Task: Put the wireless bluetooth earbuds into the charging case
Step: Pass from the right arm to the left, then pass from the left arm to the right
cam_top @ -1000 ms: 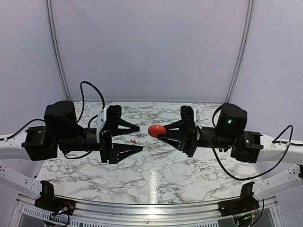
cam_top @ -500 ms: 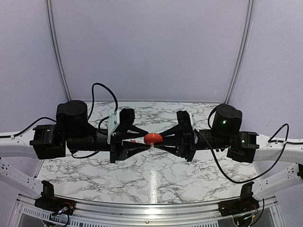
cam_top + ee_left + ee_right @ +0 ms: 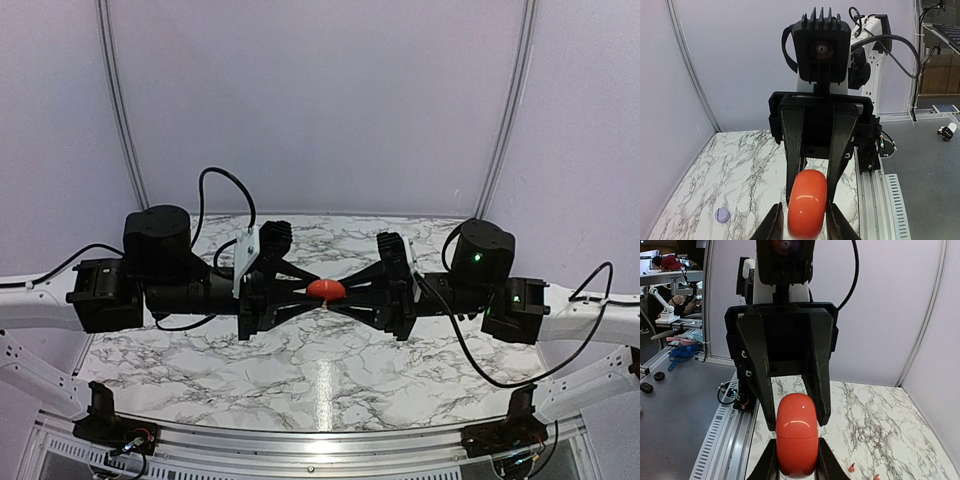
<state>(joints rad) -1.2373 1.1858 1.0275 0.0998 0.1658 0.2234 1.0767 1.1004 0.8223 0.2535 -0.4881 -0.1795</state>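
The round red plastic charging case [image 3: 326, 290] hangs between two sets of fingertips that meet head-on above the marble-patterned table [image 3: 330, 380]. From either wrist it looks taller than wide, its long axis running up and down between the fingers. The right gripper [image 3: 796, 466] pinches it, a finger tight on each side. The left gripper [image 3: 805, 226] has its fingers drawn narrow around the opposite end; I cannot tell whether they actually press on it. From the right wrist, the case's seam shows as a line across its middle. The tiny red plastic earbuds [image 3: 852, 468] lie on the table below and beside the right fingers, well apart from the case. From overhead they cannot be made out.
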